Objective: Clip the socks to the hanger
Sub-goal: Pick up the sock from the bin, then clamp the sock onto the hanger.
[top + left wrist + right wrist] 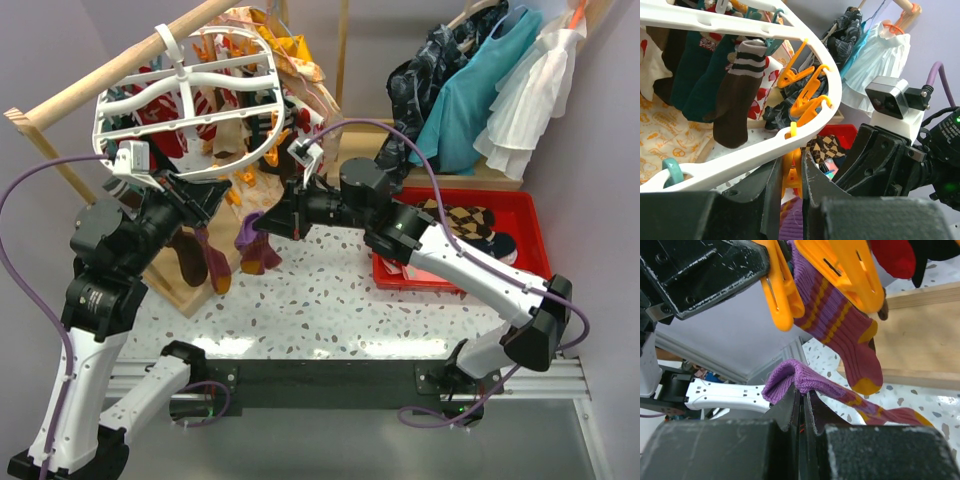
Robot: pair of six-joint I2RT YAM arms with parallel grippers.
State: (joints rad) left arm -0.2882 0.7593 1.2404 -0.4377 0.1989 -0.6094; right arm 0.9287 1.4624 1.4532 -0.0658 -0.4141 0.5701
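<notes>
The white oval hanger [190, 110] hangs from the wooden rail at top left, with several socks clipped on it. In the left wrist view its rim [740, 155] crosses just above my jaws. My left gripper [792, 166] is shut on an orange clip [791, 175] hanging under that rim; it also shows in the top view [222, 190]. My right gripper [801, 395] is shut on the cuff of a purple sock with orange stripes [795, 377] and holds it just under the clip. It also shows in the top view [268, 222]. Another purple-orange sock [840, 325] hangs from a neighbouring orange clip [850, 270].
A red tray [520, 205] at the right holds brown-black argyle socks [462, 220]. Teal and white dresses [500, 90] hang at the back right. A brown striped sock [735, 100] and dark teal socks [700, 80] hang from the hanger. The wooden rail stand [60, 130] is behind my left arm.
</notes>
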